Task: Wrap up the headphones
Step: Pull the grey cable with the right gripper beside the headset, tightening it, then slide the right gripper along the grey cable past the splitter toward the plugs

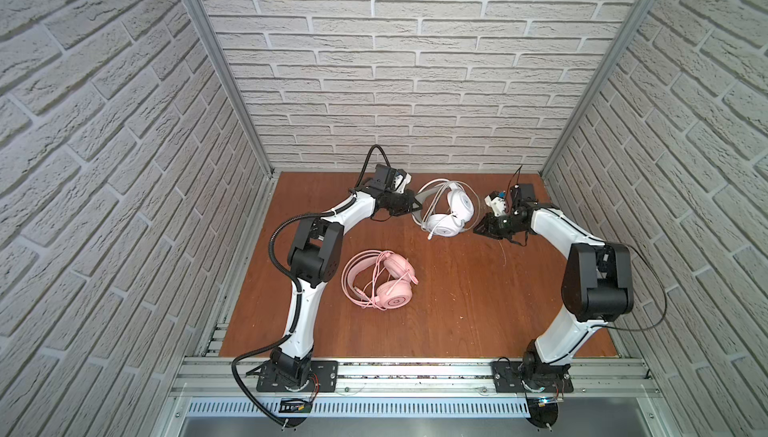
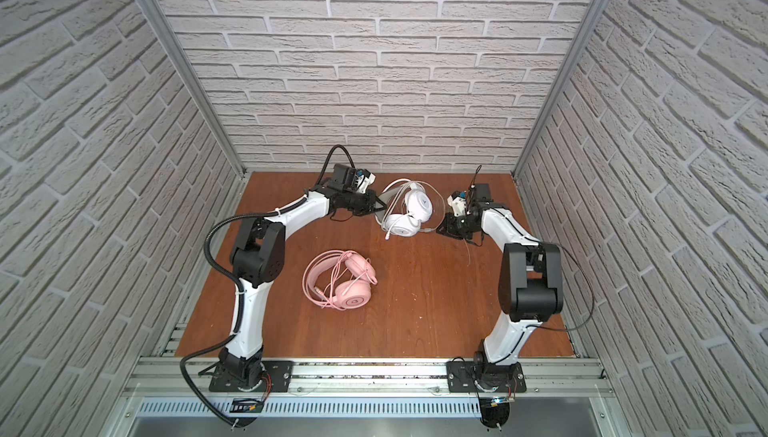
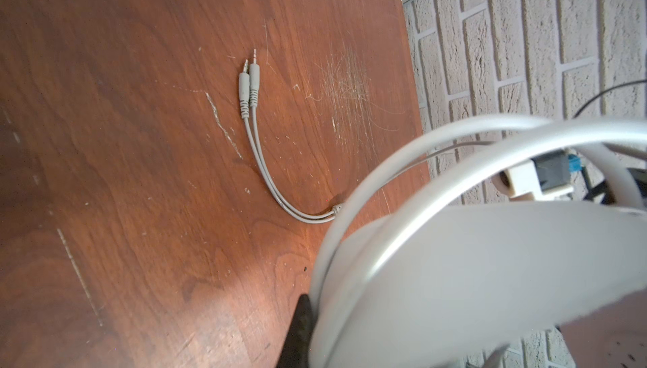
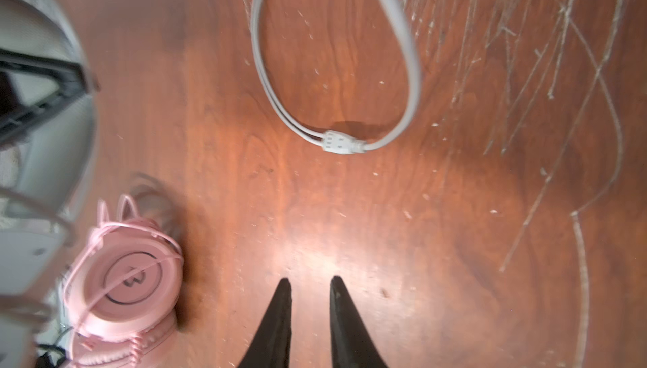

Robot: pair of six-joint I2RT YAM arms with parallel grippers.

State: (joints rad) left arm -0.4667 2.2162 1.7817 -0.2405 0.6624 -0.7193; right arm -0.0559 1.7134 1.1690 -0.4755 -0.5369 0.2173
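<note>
The white headphones [image 1: 451, 210] [image 2: 409, 210] sit at the back middle of the table, with the thin cord looped round the cups. My left gripper [image 1: 415, 203] is shut on their grey headband [image 3: 472, 278]; one black finger [image 3: 301, 327] shows beside it. The cord's two plugs [image 3: 250, 86] lie on the wood. My right gripper [image 4: 310, 278] [image 1: 478, 229] hovers just right of the cups, narrowly open and holding nothing, with the cord's splitter [image 4: 338, 142] lying ahead of it. The pink headphones [image 1: 386, 285] [image 4: 129, 278] lie nearer the front, their cord wound round them.
The wooden table [image 1: 478, 310] is scratched, most heavily near the right gripper [image 4: 525, 68]. Brick-pattern walls close it in at the back and both sides. An aluminium rail [image 1: 415, 372] with both arm bases runs along the front edge.
</note>
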